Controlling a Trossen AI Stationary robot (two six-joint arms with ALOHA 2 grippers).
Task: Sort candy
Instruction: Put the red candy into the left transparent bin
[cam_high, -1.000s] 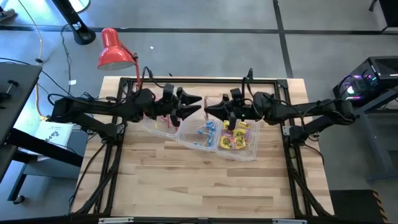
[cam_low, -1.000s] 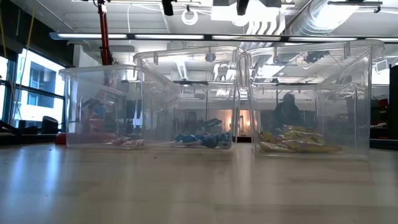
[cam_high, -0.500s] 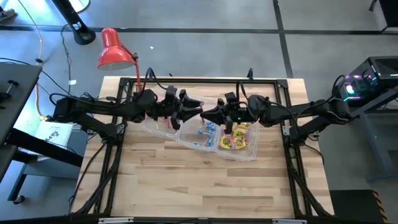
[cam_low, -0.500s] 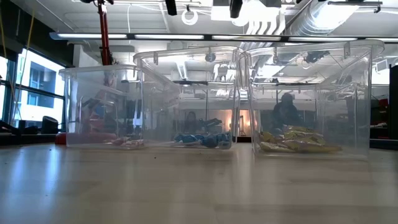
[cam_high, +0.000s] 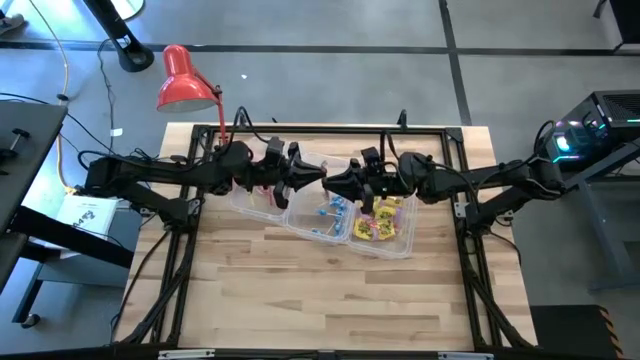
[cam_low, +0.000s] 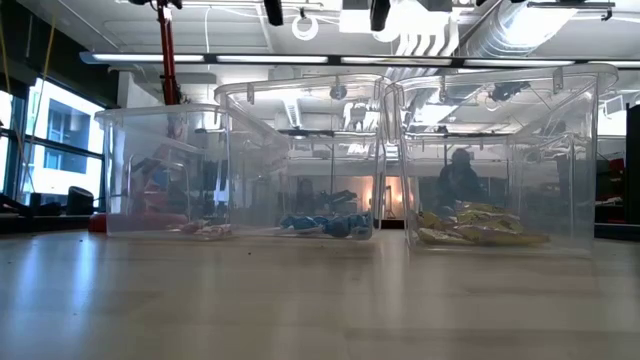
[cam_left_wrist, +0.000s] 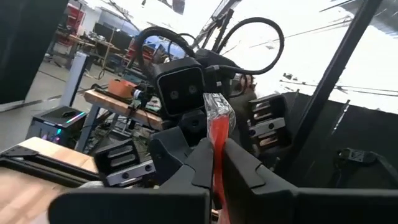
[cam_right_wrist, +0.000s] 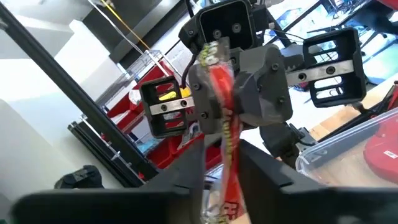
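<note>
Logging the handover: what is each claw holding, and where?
A slim red candy stick: left claw pinches one end, right claw is letting go of the other.

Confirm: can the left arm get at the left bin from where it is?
Probably yes. The left gripper, jaws shut on the red stick, hangs above and beside the left bin, whose top is open. The right gripper meets the stick's other end.

Crowded back, open front

Three clear bins (cam_high: 330, 215) stand in a row across the far half of the bench (cam_high: 320, 300); the near half is bare wood, free to cross. Above the bins the left claw (cam_high: 318, 172) and right claw (cam_high: 332, 180) meet tip to tip on one red candy stick (cam_left_wrist: 217, 134), blocking the air there. A red lamp (cam_high: 185, 82) stands at the far left corner.
</note>
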